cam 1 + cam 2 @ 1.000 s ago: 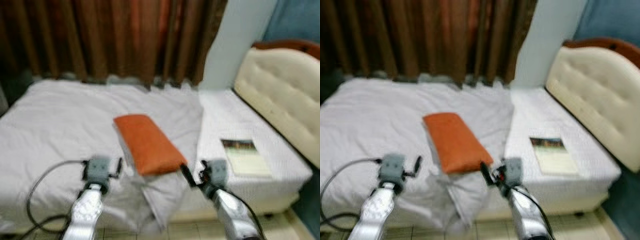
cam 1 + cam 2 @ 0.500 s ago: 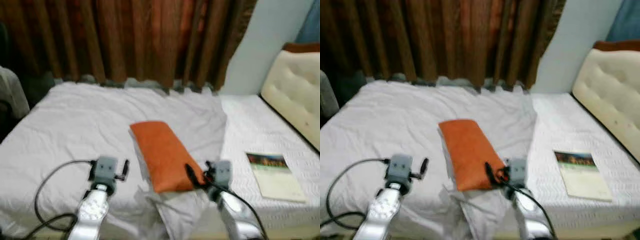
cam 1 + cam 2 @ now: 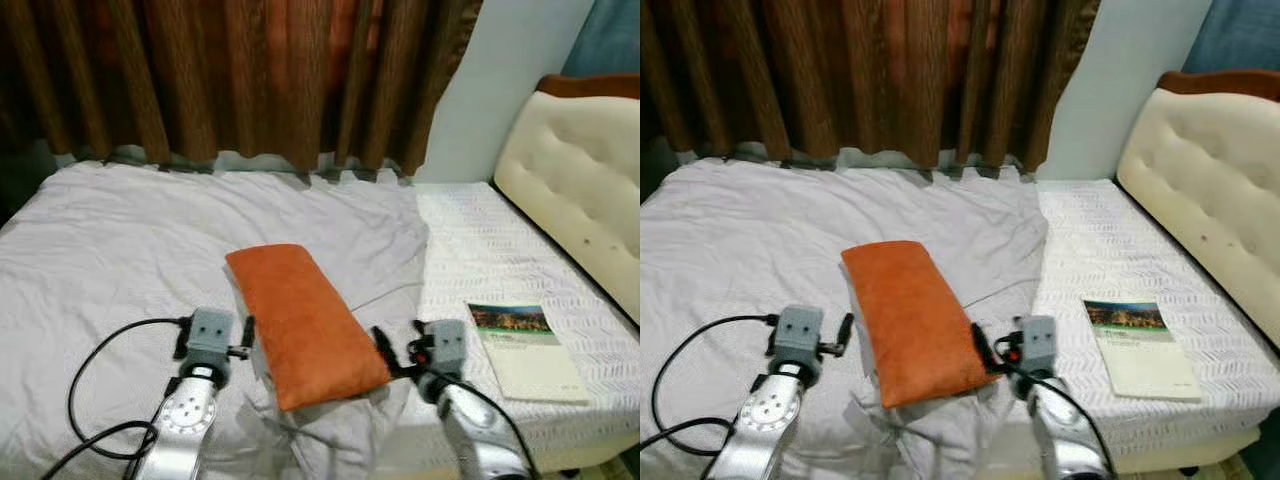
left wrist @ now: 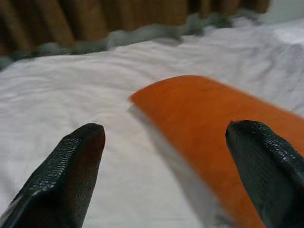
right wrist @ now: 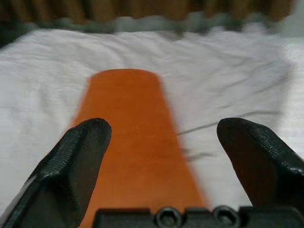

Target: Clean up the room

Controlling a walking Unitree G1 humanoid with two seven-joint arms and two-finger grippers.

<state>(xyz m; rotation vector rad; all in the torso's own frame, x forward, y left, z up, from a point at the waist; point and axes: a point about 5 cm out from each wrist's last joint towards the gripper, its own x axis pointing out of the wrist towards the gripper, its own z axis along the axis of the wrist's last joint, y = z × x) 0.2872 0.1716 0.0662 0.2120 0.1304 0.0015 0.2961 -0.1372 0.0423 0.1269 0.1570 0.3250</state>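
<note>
An orange pillow (image 3: 300,320) lies lengthwise on the white sheet of the bed (image 3: 120,240), its near end over a crumpled fold of sheet (image 3: 330,435). My left gripper (image 3: 246,338) sits open just left of the pillow's near end, and in the left wrist view the pillow (image 4: 209,123) lies ahead between the spread fingers (image 4: 78,156). My right gripper (image 3: 392,352) is open at the pillow's near right corner. In the right wrist view the pillow (image 5: 135,133) runs away from it between the fingertips (image 5: 90,137). Neither gripper holds anything.
A book (image 3: 525,350) lies flat on the bare mattress at the right. A cream padded headboard (image 3: 575,190) stands at the far right, brown curtains (image 3: 250,80) behind the bed. A black cable (image 3: 85,385) loops over the sheet beside my left arm.
The camera has swung and the picture has sharpened. Both grippers have moved but are still at the pillow's near end, the left one a little closer to its side. The pillow has not moved.
</note>
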